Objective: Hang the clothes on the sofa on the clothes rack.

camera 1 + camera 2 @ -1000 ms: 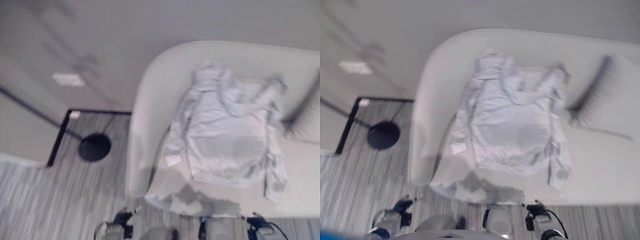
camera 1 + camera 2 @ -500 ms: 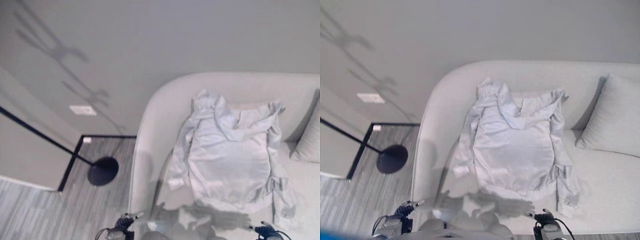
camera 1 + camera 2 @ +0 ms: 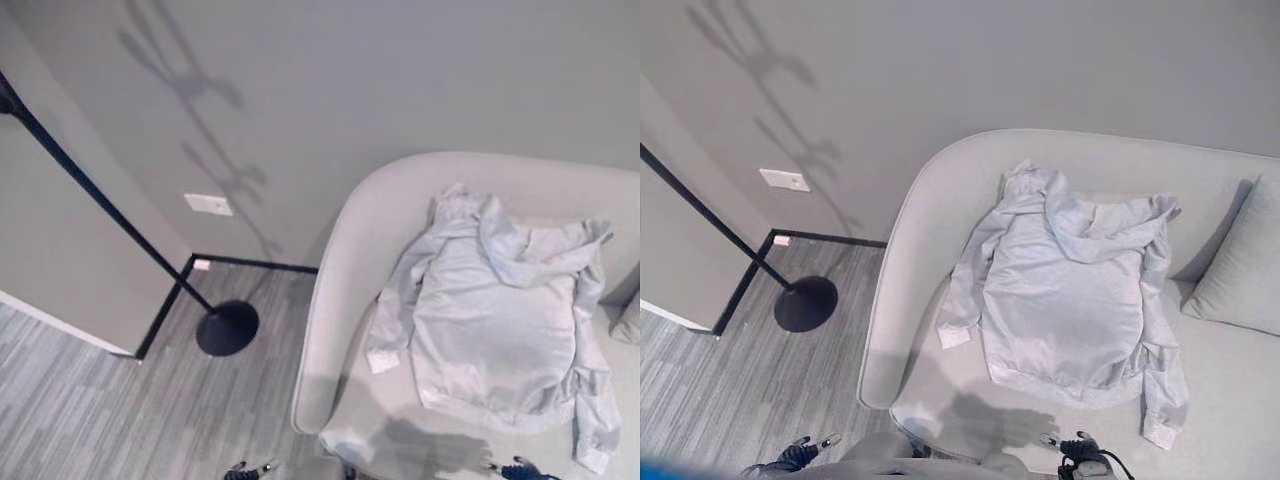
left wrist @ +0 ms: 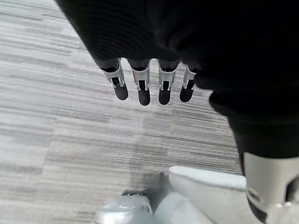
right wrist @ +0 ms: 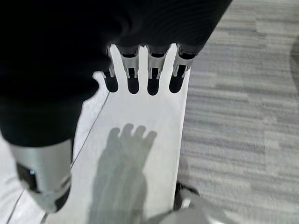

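The pale grey hooded jacket (image 3: 1065, 295) is lying spread flat on the seat of the light sofa (image 3: 940, 190), back side up, its hood (image 3: 1095, 222) bunching toward the backrest and both sleeves trailing down along its sides, one cuff (image 3: 952, 337) sitting near the curved sofa end and the other cuff (image 3: 1162, 432) reaching toward the front edge. A grey cushion (image 3: 1240, 270) is resting just beside the jacket, toward my right. I'm reading this garment as light, thin and floppy, probably a bit slick, so it is going to sag and slide if I pinch it in one spot; I'm thinking the shoulders on either side of the hood, or the collar seam itself, are the places to take hold so it is hanging straight for the rack. The black clothes rack (image 3: 110, 210) is standing well apart on the striped floor (image 3: 90, 400) to my left, its thin pole slanting up from a round dark base (image 3: 227, 328) close to the wall (image 3: 350, 70). My left hand (image 4: 145, 86) is hanging over the floor with fingers straight and relaxed, holding nothing. My right hand (image 5: 140, 74) is hovering over the front edge of the sofa, fingers likewise extended and empty, with the jacket beyond it and untouched.
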Tool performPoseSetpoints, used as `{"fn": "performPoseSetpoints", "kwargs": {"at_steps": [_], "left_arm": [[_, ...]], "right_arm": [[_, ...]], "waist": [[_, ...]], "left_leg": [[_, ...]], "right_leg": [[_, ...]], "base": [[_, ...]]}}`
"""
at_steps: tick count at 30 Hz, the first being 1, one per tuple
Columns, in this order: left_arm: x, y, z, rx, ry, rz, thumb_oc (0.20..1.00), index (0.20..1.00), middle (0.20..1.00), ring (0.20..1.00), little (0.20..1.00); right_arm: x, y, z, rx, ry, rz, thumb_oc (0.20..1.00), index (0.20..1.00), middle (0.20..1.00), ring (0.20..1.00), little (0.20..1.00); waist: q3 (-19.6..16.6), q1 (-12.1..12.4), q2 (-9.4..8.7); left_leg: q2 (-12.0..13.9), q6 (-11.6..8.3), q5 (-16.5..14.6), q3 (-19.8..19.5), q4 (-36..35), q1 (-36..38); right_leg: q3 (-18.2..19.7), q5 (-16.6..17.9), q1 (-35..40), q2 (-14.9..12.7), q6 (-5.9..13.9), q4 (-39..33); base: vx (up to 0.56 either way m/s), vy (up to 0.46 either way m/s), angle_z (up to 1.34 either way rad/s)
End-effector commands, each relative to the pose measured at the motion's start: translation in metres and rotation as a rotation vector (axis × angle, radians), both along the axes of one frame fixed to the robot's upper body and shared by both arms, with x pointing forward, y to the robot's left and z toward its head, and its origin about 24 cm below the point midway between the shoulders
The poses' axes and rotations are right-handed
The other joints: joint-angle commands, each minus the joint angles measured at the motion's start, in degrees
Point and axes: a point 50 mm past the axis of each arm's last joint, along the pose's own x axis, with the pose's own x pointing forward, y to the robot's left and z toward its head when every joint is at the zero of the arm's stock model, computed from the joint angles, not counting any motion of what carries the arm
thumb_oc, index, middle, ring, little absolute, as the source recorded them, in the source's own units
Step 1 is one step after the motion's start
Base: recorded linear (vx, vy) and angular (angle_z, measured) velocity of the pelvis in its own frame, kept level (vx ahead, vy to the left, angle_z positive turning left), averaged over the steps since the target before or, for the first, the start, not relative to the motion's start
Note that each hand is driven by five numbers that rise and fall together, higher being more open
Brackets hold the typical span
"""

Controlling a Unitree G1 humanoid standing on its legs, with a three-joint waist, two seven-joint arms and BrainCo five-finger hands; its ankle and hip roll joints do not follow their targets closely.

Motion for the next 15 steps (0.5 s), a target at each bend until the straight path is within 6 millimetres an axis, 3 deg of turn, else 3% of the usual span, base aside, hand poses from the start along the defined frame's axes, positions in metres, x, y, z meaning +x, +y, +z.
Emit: {"fn": "performPoseSetpoints", "kwargs": {"at_steps": [1, 4, 8, 9, 11, 15], "left_arm": [[0.021, -0.002, 0.003, 0.012, -0.025, -0.064, 1.0, 1.0, 1.0, 1.0, 1.0], [0.022, 0.0, 0.003, 0.017, -0.024, -0.069, 1.0, 1.0, 1.0, 1.0, 1.0], [0.028, 0.006, 0.006, 0.031, -0.04, -0.06, 1.0, 1.0, 1.0, 1.0, 1.0], [0.029, 0.009, 0.007, 0.031, -0.047, -0.046, 1.0, 1.0, 1.0, 1.0, 1.0], [0.028, 0.01, 0.008, 0.032, -0.048, -0.042, 1.0, 1.0, 1.0, 1.0, 1.0], [0.035, 0.013, 0.011, 0.042, -0.079, -0.02, 1.0, 1.0, 1.0, 1.0, 1.0]], "right_arm": [[0.017, -0.017, 0.009, -0.057, -0.036, 0.026, 1.0, 1.0, 1.0, 1.0, 1.0], [0.021, -0.015, 0.009, -0.053, -0.044, 0.035, 1.0, 1.0, 1.0, 1.0, 1.0], [0.037, -0.011, 0.013, -0.052, -0.085, 0.062, 1.0, 1.0, 1.0, 1.0, 1.0], [0.039, -0.009, 0.014, -0.051, -0.091, 0.08, 1.0, 1.0, 1.0, 1.0, 1.0], [0.04, -0.009, 0.014, -0.05, -0.093, 0.082, 1.0, 1.0, 1.0, 1.0, 1.0], [0.047, -0.011, 0.017, -0.055, -0.115, 0.063, 1.0, 1.0, 1.0, 1.0, 1.0]], "waist": [[0.7, 0.4, 0.97], [1.0, 0.3, 0.98], [2.8, 0.8, 1.39], [2.7, 1.7, 1.57], [2.5, 2.0, 1.54], [1.3, 3.1, 1.51]], "left_leg": [[2.2, 1.24, -2.0, -1.2, 0.6, 5.2], [2.1, 1.89, -2.4, -0.4, 0.6, 5.1], [3.0, 2.75, -2.2, 0.8, 0.6, 4.2], [3.9, 2.79, -2.1, 1.1, 0.6, 4.0], [4.2, 2.71, -2.0, 1.1, 0.6, 4.0], [7.4, 1.43, -2.3, 1.5, 0.8, 2.7]], "right_leg": [[-0.5, 1.8, -1.2, 3.2, 4.52, 1.2], [0.4, 1.9, -2.5, 2.5, 4.92, 2.5], [-0.8, 0.1, -8.9, 1.0, 4.92, 13.4], [-3.3, -0.7, -9.2, -0.8, 4.82, 15.5], [-4.1, -0.7, -8.6, -2.1, 4.45, 15.5], [-2.4, 4.9, -7.6, -10.4, 6.11, 11.3]], "base": [[0.03, 0.104, -0.06], [-0.01, 0.144, -0.05], [-0.1, 0.067, -0.36], [-0.06, -0.058, -0.94], [0.0, -0.103, -0.46], [0.01, -0.272, -0.17]]}}
